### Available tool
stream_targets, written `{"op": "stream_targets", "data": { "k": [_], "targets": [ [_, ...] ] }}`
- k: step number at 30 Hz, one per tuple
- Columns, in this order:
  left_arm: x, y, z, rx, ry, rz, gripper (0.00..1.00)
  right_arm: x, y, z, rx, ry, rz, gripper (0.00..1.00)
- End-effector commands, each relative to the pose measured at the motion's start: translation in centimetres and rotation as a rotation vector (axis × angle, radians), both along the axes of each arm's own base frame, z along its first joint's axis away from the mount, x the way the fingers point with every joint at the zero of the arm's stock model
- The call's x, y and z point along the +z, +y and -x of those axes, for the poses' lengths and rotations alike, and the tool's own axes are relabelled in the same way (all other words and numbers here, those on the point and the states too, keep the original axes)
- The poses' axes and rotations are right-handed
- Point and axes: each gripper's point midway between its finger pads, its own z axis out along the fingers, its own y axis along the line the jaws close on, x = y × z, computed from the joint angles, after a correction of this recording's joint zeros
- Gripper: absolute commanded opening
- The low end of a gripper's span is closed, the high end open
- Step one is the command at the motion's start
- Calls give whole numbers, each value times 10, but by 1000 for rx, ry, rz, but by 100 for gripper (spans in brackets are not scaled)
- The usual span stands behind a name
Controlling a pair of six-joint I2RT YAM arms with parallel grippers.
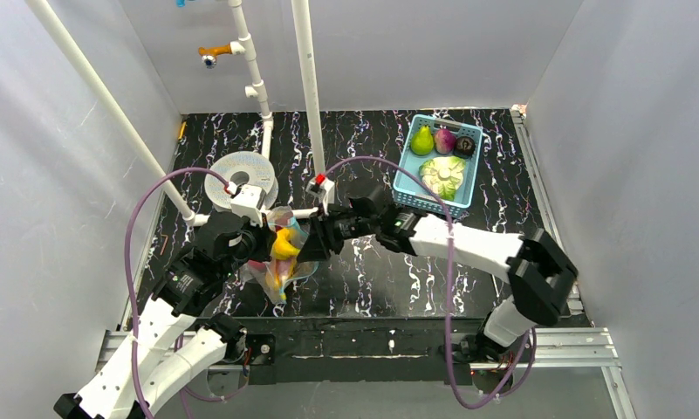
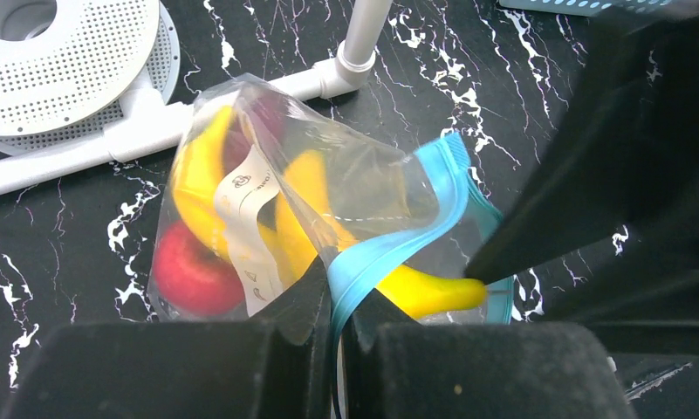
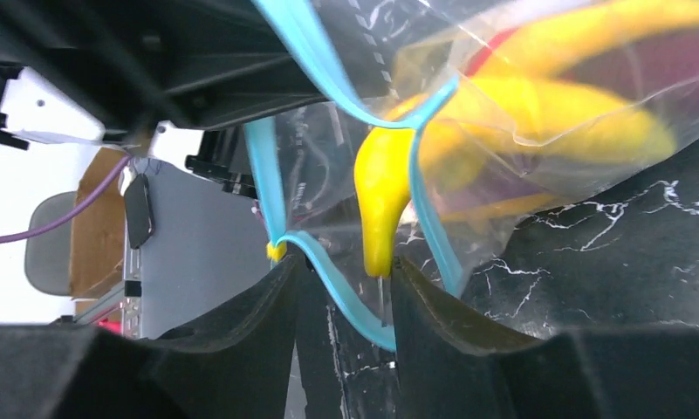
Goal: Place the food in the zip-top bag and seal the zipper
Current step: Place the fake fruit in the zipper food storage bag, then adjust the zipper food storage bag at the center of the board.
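Between the two tools, over the dark marbled table (image 1: 503, 157): the zip-top bag (image 2: 346, 175), crinkled and clear, with a white label (image 2: 245, 218) on its side. I cannot tell if its bottom rests on the table.
Zipper (image 2: 398, 244): the light-blue strip at the bag's mouth. Its two halves stand apart, so the mouth is not sealed.
Food inside the bag: a yellow banana (image 3: 380, 201), a second yellow piece (image 2: 197, 175) and a red apple (image 2: 193, 271) low at the side away from the mouth.
Banana tip: it lies at the mouth, between the two blue halves, and points toward the gap of the right tool.
Left tool (image 2: 337, 301): closed, it pinches one part of the zipper between its fingers (image 2: 293, 305).
Right tool (image 3: 344, 266): its jaws stand apart. The blue strip passes loosely through the gap and is not clamped.
Basket (image 1: 405, 157): light blue, at the far right of the table, well apart from the bag. It holds a green pear (image 1: 422, 140), a magenta piece (image 1: 445, 140) and a pale leafy vegetable (image 1: 442, 176).
White spool (image 1: 239, 179): on the table, behind the left tool.
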Motion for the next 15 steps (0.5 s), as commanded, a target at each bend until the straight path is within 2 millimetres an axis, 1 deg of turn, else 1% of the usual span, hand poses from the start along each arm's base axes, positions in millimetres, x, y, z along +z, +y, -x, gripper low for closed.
{"op": "stream_targets", "data": {
  "k": [1, 3, 5, 10, 12, 15],
  "targets": [
    [5, 0, -5, 11, -25, 5, 0, 30, -26, 1, -50, -106, -6, 54],
    [4, -1, -5, 11, -23, 4, 0, 31, -32, -2, -78, -130, 8, 60],
    [4, -1, -5, 10, -22, 3, 0, 29, -33, -4, -95, -133, 21, 64],
    [2, -1, -5, 8, -16, 1, 0, 30, -25, -1, -66, -85, 15, 65],
    [3, -1, -6, 11, -18, 0, 0, 31, -24, -4, -80, -82, 16, 65],
    [3, 0, -5, 15, -23, 1, 0, 17, -30, -9, -122, -81, 86, 65]
  ]
}}
